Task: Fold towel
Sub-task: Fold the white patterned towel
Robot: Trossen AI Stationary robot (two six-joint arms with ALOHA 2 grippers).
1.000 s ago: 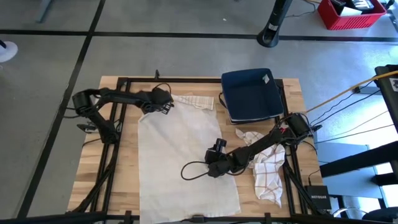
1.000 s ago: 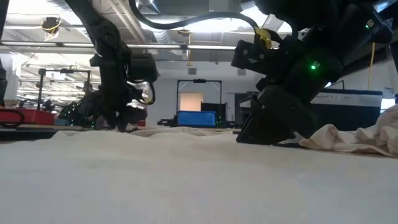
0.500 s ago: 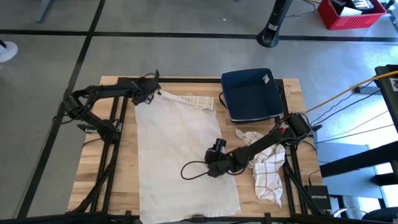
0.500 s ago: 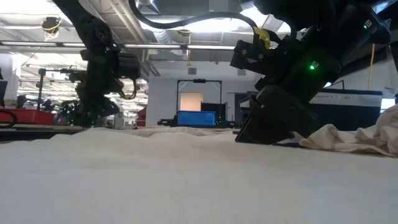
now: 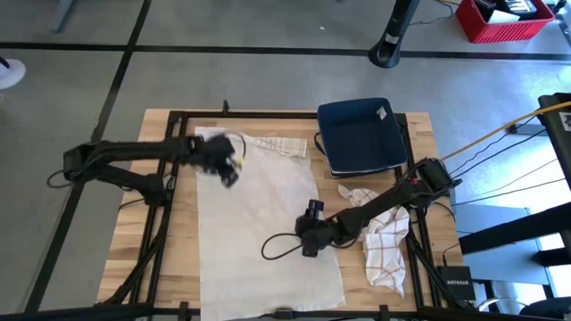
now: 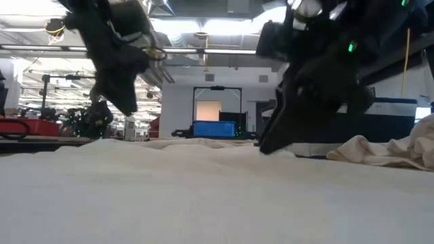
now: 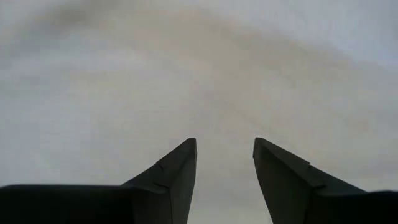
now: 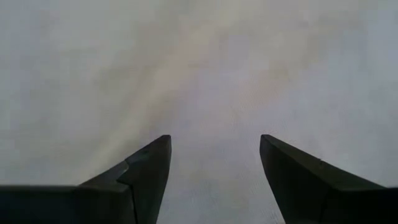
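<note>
A plain white towel (image 5: pixel 268 223) lies spread flat along the middle of the table and fills the foreground of the low view (image 6: pixel 203 196). My left gripper (image 5: pixel 228 169) hangs open above the towel's far left part, clear of the cloth (image 6: pixel 127 105), with nothing between its fingers (image 7: pixel 224 155). My right gripper (image 5: pixel 306 241) stands open low over the towel near its right edge (image 6: pixel 268 146); only cloth shows beyond its empty fingers (image 8: pixel 214 155).
A checked cloth (image 5: pixel 281 144) peeks out at the towel's far edge. Another checked cloth (image 5: pixel 384 245) lies crumpled at the right. A dark blue bin sits at the far right. A black cable (image 5: pixel 278 248) loops over the towel beside my right gripper.
My left gripper went to the towel's far left corner, then drew back toward the near side, rose and tipped downward. That corner now lies spread farther toward the far left. My right gripper has lifted slightly off the towel. Both stayed open.
</note>
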